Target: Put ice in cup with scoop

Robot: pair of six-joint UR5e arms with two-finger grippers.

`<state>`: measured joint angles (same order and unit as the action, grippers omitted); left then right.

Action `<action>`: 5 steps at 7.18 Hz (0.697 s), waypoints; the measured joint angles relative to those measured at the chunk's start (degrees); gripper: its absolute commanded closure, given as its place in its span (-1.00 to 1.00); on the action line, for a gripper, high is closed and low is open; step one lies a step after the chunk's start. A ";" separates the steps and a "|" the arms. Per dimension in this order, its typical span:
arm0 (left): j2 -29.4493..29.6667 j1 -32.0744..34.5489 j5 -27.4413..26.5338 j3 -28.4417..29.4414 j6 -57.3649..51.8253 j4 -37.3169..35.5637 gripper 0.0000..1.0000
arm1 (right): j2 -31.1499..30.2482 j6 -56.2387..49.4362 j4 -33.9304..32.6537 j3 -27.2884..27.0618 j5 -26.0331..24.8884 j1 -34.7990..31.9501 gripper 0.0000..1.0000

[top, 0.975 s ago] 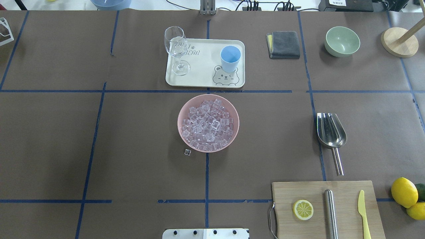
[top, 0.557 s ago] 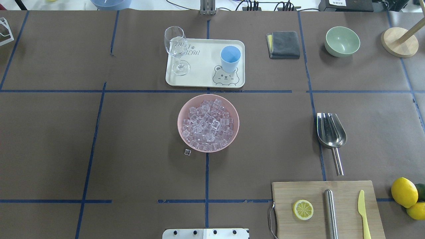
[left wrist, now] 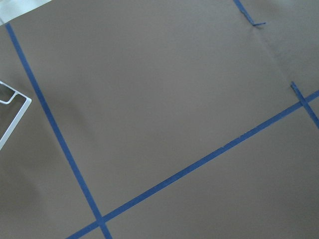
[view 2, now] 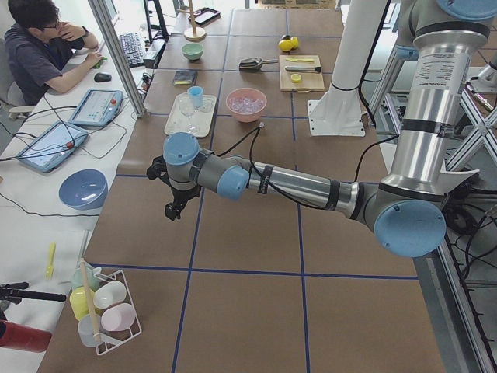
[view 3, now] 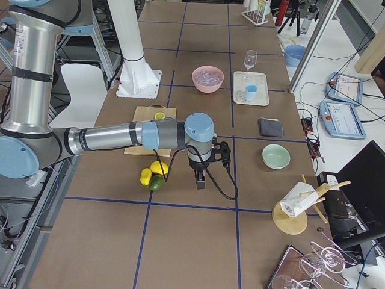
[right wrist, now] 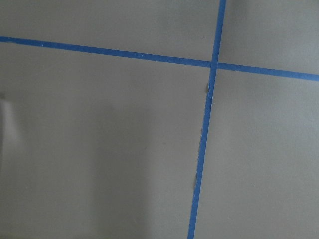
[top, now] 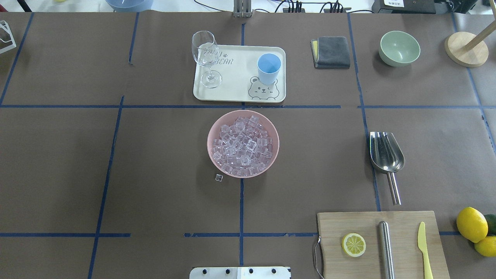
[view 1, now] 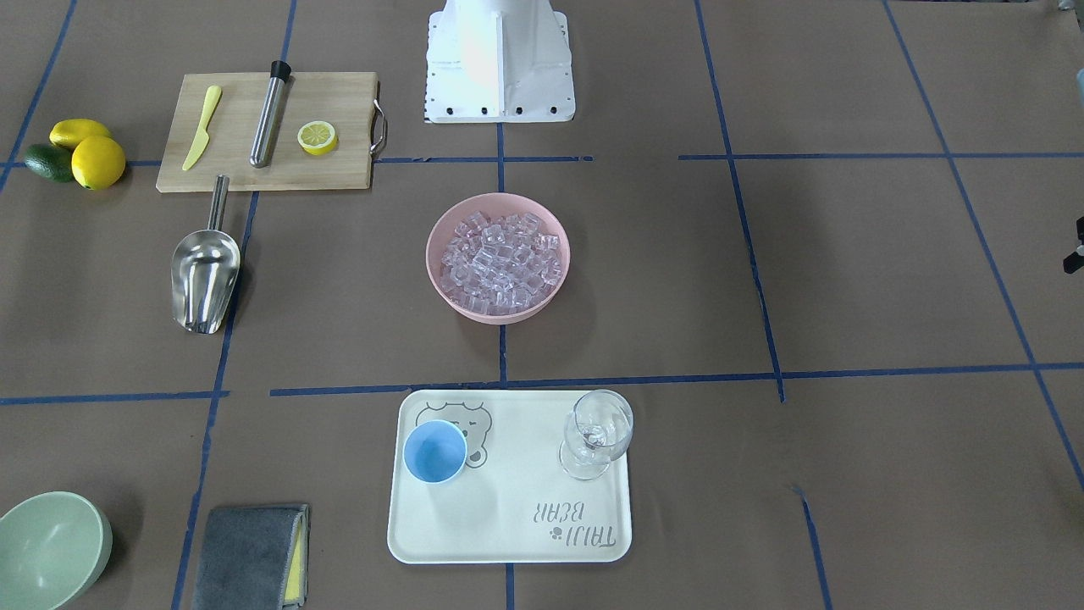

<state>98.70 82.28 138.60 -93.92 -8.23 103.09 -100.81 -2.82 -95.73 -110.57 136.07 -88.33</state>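
Note:
The ice fills a pink bowl at the table's middle, and one loose cube lies just in front of it. The light-blue cup stands upright and empty on the white tray behind the bowl. The steel scoop lies on the table to the right, handle toward the robot. My left gripper hangs over bare table far to the left; my right gripper hangs far to the right near the lemons. Both are open.
A wine glass shares the tray. A cutting board holds a lemon slice, a steel cylinder and a yellow knife. Lemons, a green bowl, a grey cloth and a wooden stand lie right. A person sits beside the table.

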 measured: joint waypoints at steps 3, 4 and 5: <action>1.89 -5.89 0.54 -1.17 0.22 9.99 -1.00 | 0.08 0.35 0.15 -0.32 2.49 0.26 -1.00; 2.14 -9.41 0.42 -1.10 0.32 18.57 -1.00 | 0.08 0.45 0.18 -0.47 2.69 0.57 -1.00; 2.54 -13.76 0.24 -1.07 0.35 24.88 -1.00 | 0.09 0.54 0.19 -0.59 2.74 1.02 -1.00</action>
<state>101.24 68.51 138.84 -94.99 -7.88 127.98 -100.72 -2.27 -95.54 -111.16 138.81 -87.31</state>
